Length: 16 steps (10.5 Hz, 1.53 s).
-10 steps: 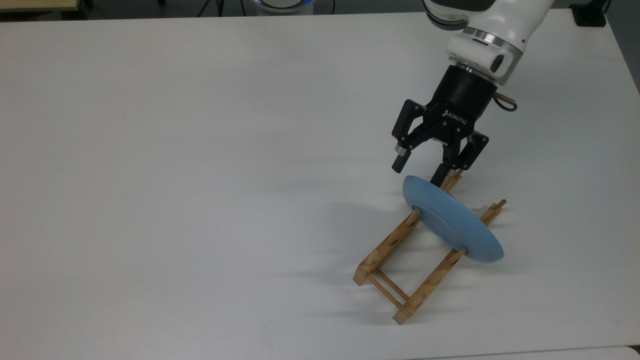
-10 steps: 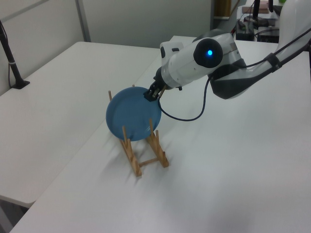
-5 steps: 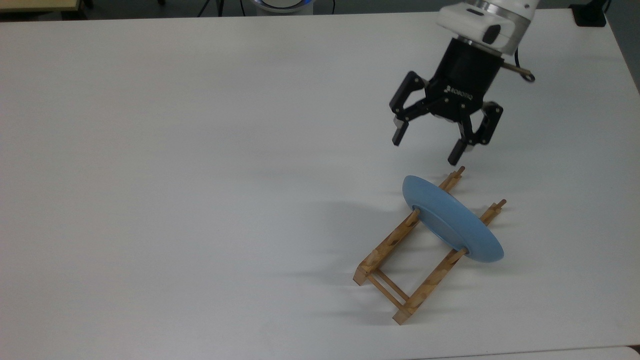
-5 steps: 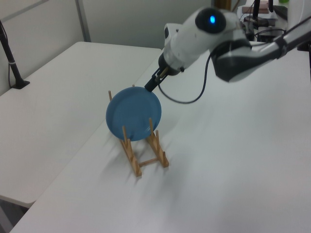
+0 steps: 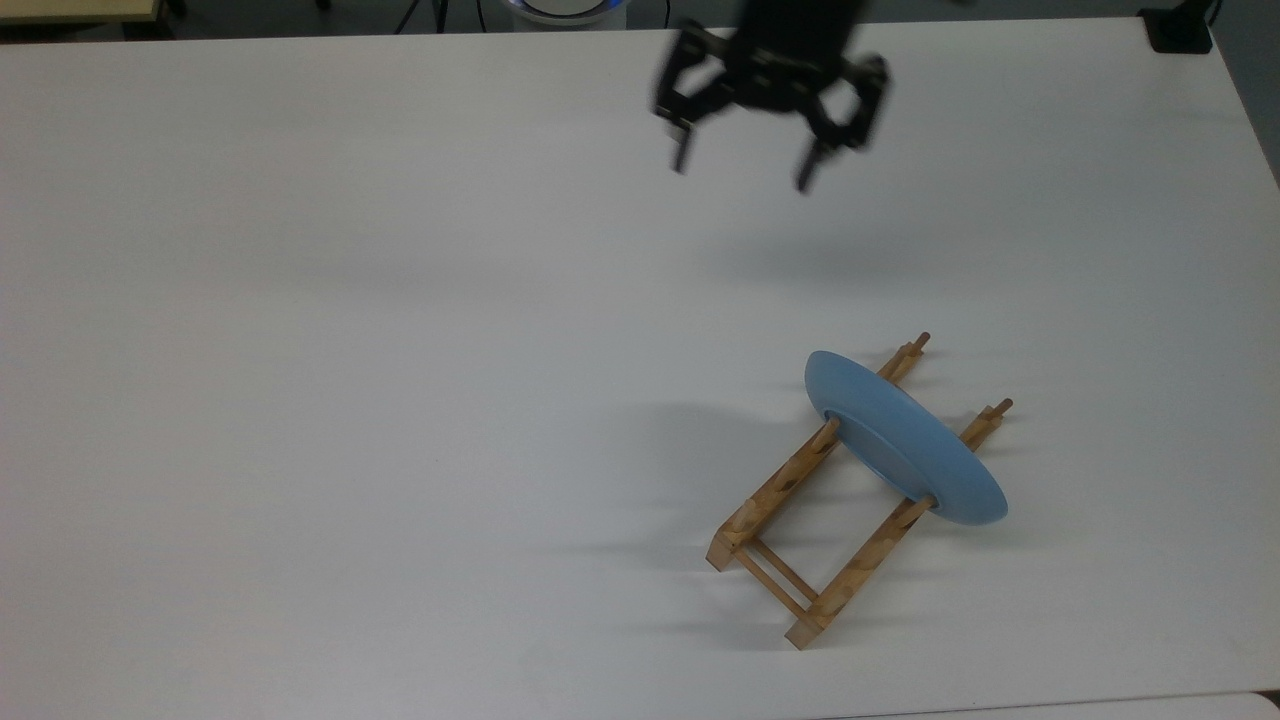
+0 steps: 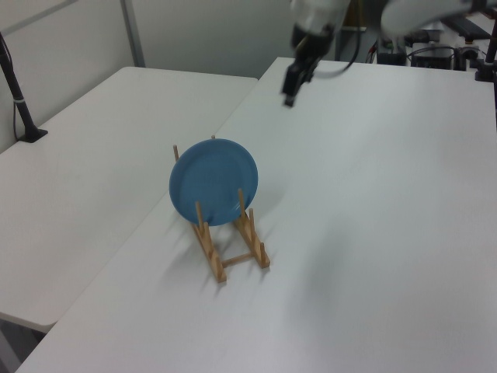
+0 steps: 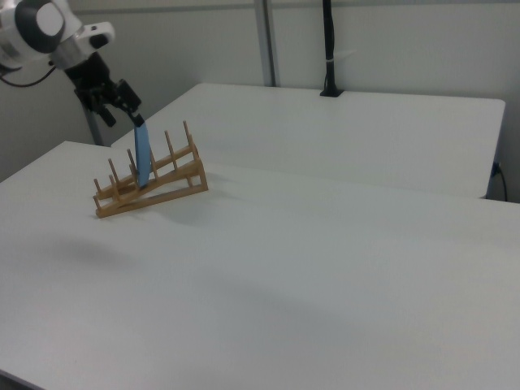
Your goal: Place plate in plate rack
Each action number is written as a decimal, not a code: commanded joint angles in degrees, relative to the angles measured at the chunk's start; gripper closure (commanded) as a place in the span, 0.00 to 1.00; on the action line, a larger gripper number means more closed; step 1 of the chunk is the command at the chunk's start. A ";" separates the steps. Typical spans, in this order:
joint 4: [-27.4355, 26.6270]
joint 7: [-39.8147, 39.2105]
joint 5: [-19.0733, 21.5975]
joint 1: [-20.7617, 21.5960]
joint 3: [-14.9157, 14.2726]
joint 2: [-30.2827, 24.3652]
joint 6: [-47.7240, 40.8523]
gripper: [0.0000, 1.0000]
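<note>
The gripper (image 5: 745,170), fingers spread wide, has pulled well away from the one plate (image 5: 905,440) (standing on edge) in the one plate rack (image 5: 790,520)

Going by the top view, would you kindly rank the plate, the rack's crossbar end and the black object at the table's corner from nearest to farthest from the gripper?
From the gripper, open, at the top view's top:
1. The plate, lower right, standing in the plate rack.
2. The black object, at the top view's top right corner.
3. The crossbar end, lowest in the top view.
</note>
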 commanded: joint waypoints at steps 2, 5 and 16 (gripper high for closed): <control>-7.71 -22.87 11.63 -10.97 0.21 -9.21 -13.92 0.00; -13.97 -25.80 11.63 -14.33 0.13 -14.75 -14.72 0.00; -11.69 -25.54 12.16 -16.27 -1.19 -13.01 -15.60 0.00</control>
